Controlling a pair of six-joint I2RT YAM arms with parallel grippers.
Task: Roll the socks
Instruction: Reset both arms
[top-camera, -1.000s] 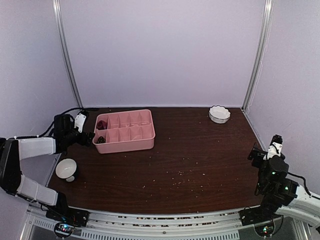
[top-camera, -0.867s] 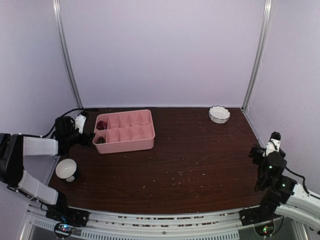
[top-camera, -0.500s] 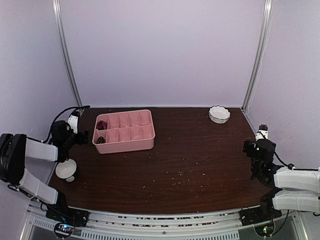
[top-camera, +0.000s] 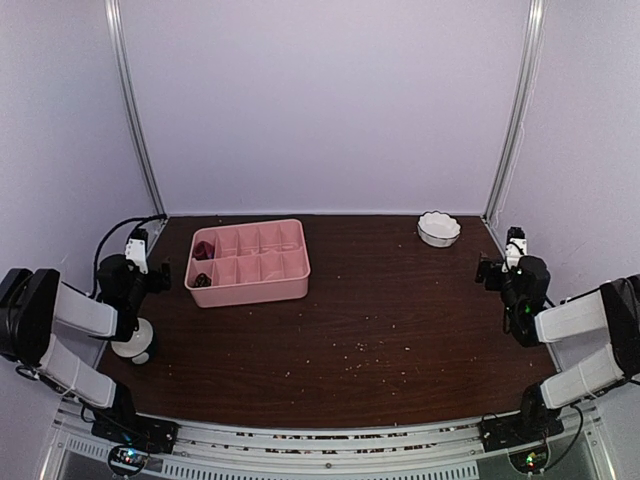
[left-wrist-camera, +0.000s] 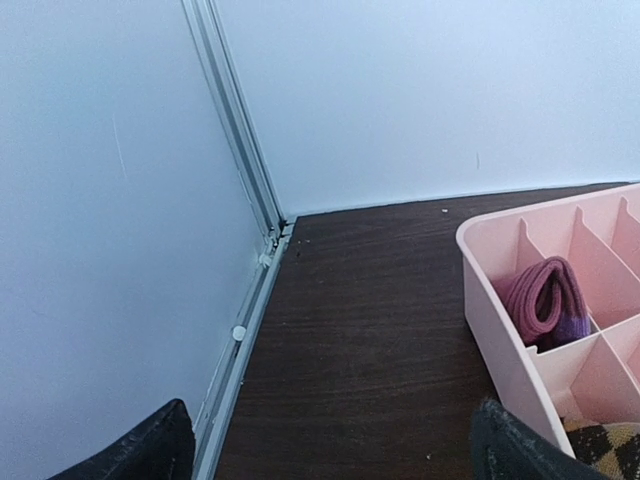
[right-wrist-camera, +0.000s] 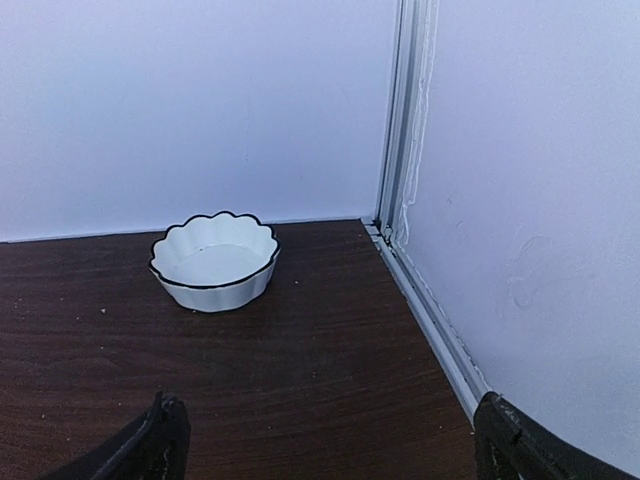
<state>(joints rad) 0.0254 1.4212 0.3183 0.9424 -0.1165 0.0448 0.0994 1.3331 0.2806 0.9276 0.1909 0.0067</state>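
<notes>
The magenta-pink sock lies rolled in the far left compartment of the pink tray; it shows in the top view too. The brown-and-tan checkered sock sits in the near left compartment, and also shows in the top view. My left gripper is open and empty, low over the table left of the tray. My right gripper is open and empty at the right edge, facing a white bowl.
A white scalloped bowl stands at the back right corner. Another white bowl sits under my left arm at the left edge. Walls and metal rails close in both sides. Crumbs dot the dark wooden table.
Both arms have moved: the left gripper shifted slightly away from the tray toward the left wall, the right gripper swung up toward the back right. The socks have not moved.
</notes>
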